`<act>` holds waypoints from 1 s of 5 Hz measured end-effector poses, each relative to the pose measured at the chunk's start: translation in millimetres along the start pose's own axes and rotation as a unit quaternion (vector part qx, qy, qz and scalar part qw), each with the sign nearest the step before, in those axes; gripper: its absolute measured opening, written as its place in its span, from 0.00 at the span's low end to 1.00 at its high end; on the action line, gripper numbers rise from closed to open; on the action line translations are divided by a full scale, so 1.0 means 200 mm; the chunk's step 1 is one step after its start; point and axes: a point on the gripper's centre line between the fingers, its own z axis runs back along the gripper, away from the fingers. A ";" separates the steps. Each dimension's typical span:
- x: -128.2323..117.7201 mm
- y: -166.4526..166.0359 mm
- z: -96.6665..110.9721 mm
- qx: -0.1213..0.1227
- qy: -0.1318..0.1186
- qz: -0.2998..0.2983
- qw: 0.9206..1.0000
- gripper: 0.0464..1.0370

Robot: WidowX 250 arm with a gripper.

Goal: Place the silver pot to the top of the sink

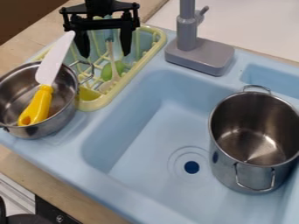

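- And here's the gripper (105,56) at the top of the view, fingers spread wide, nothing between them, hanging over the pale yellow-green dish rack (93,105).
- Down and right of it, well apart, stands the silver pot (251,131), upright in the sink (67,159): tall, straight-sided, a round open mouth, shiny metal all over!
- Look at that pot's two wire loop handles, one on the far side, one on the near side, and bright glints streaking the bottom inside.
- The sink itself, below the gripper, is smooth light blue with soft rounded edges; a dark round drain (191,167) sits to the pot's left, shallow rings around it.
- Right of the gripper, a matte grey faucet (201,54), round column on a blocky base.
- Lower left of the gripper, a shallower silver pan (43,131), polished metal, with a toy knife (36,106) leaning in it, glossy yellow handle down, flat white blade up past the rim.
- Under the gripper, the rack's ribbed slots hold a green utensil (116,70).
- Bottom left, light wood grain on the counter (88,201).
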 end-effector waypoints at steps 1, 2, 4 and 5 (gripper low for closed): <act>-0.01 0.00 -0.04 0.004 0.014 -0.001 1.000 0.96; -0.04 -0.03 -0.03 0.008 0.030 -0.022 0.999 0.96; -0.10 -0.07 0.19 0.004 -0.007 -0.106 0.994 0.96; -0.15 -0.16 0.25 -0.023 -0.021 -0.180 0.983 0.96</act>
